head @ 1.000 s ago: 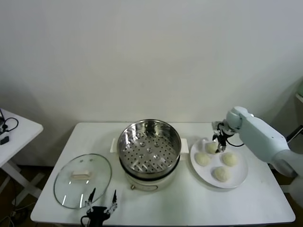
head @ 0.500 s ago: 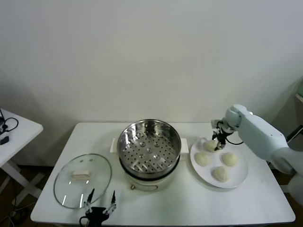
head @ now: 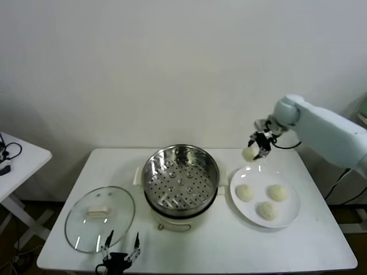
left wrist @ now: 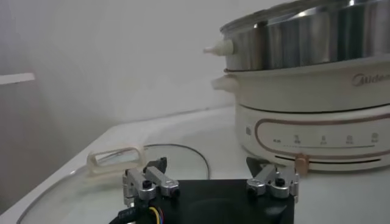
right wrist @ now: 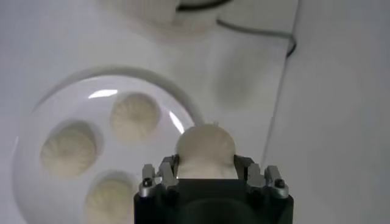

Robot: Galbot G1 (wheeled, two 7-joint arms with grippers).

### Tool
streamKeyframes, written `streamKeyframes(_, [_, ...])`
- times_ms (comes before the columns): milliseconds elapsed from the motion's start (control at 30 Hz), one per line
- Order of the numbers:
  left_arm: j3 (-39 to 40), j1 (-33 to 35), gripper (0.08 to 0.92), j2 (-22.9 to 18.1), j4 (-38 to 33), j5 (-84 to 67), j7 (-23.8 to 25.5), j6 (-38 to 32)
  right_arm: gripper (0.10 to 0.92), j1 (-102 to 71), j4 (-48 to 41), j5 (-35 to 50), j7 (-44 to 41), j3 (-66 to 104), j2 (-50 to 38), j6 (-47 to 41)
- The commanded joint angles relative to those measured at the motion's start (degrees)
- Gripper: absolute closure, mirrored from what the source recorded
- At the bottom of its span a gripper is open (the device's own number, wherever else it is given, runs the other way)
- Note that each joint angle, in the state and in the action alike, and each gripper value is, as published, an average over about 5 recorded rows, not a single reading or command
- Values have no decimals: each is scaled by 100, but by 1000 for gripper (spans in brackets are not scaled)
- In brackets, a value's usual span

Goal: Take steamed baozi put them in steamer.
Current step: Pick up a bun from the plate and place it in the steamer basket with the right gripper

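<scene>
My right gripper (head: 254, 150) is shut on one steamed baozi (head: 249, 153), a creamy-white bun held in the air above the far left edge of the white plate (head: 291, 213). In the right wrist view the bun (right wrist: 205, 150) sits squeezed between both fingers. Three more baozi (head: 245, 192) lie on the plate, also seen from above in the right wrist view (right wrist: 135, 115). The steamer (head: 180, 177), a shiny steel pot with a perforated tray on a cream base, stands left of the plate with nothing in it. My left gripper (head: 121, 247) rests open at the table's near edge.
A round glass lid (head: 100, 217) with a cream handle lies flat on the white table (head: 229, 246), left of the steamer and just beyond the left gripper. A second small table (head: 17, 163) stands at the far left. A wall runs close behind.
The right gripper has closed on one baozi and lifted it off the plate, up and slightly left. Three buns stay on the plate. The left arm has not moved.
</scene>
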Motion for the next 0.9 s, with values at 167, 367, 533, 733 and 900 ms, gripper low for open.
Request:
streamKeyframes(167, [21, 16, 177, -20, 7, 47, -6, 4, 406, 2206, 2218, 841, 349, -1764, 1112, 1326])
streamKeyframes(367, [21, 34, 177, -16, -24, -2, -11, 13, 406, 1673, 1681, -745, 686, -1895, 1935, 2223])
streamKeyframes(533, [31, 48, 177, -21, -54, 16, -19, 10, 406, 1040, 832, -1640, 920, -1711, 2406, 2559])
streamKeyframes(733, [46, 47, 177, -30, -31, 33, -21, 7, 406, 393, 285, -2207, 1159, -1434, 2633, 2630])
streamKeyframes(900, [59, 30, 177, -40, 5, 45, -19, 14, 406, -59, -46, -2401, 1273, -1198, 2724, 2589])
